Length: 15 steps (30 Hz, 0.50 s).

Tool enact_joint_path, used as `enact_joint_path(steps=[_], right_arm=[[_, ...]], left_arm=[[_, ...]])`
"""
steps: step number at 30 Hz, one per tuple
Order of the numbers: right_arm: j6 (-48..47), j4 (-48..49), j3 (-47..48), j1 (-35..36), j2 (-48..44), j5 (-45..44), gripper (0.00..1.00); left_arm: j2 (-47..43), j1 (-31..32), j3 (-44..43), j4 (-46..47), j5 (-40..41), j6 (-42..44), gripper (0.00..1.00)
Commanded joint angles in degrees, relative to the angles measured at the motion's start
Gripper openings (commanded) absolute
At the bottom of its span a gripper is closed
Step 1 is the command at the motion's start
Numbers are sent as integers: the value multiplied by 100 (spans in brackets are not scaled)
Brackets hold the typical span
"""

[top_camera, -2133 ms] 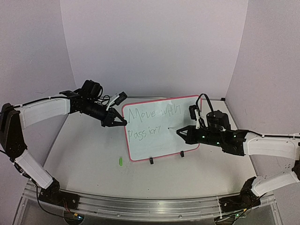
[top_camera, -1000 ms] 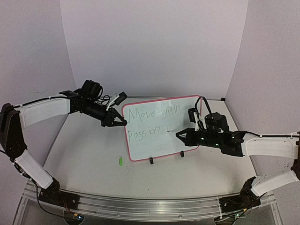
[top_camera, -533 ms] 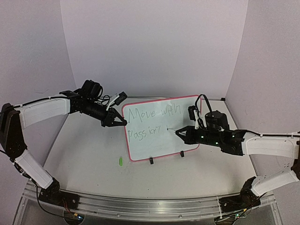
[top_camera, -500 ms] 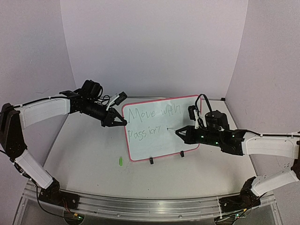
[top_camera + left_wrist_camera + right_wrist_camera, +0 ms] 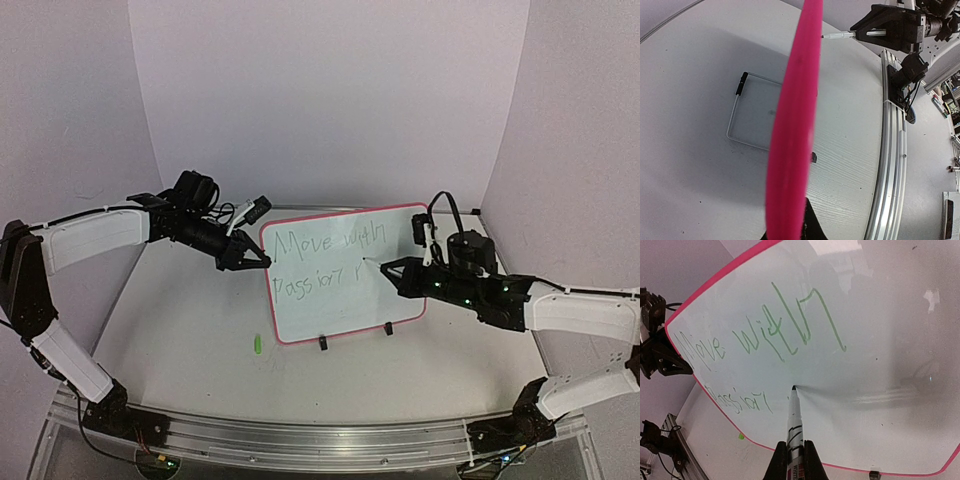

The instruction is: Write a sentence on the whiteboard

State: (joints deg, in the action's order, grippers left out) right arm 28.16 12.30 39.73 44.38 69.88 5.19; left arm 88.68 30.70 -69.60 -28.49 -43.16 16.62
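**Top view:** a small green object (image 5: 257, 344) lying on the table (image 5: 180, 340), near and left of the whiteboard (image 5: 340, 275), is too small to identify. The right arm (image 5: 590, 310) is cut off at the right edge.

**Left wrist view:** the whiteboard is seen edge-on. Its pink frame is a blurred band cut off at top and bottom, and its writing face is hidden. It covers most of the left gripper (image 5: 262, 262).

**Right wrist view:** the board's far right corner lies outside the picture. Print on the marker (image 5: 793, 415) is too small to read.
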Motion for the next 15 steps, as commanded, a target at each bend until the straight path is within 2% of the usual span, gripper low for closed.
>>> enact_joint_path(steps=[1, 15], right_arm=[[60, 190, -42, -22, -117, -258, 0], [236, 90, -221, -24, 92, -52, 0]], left_arm=[[81, 50, 26, -140, 453, 206, 0], [62, 50, 32, -140, 448, 209, 0]])
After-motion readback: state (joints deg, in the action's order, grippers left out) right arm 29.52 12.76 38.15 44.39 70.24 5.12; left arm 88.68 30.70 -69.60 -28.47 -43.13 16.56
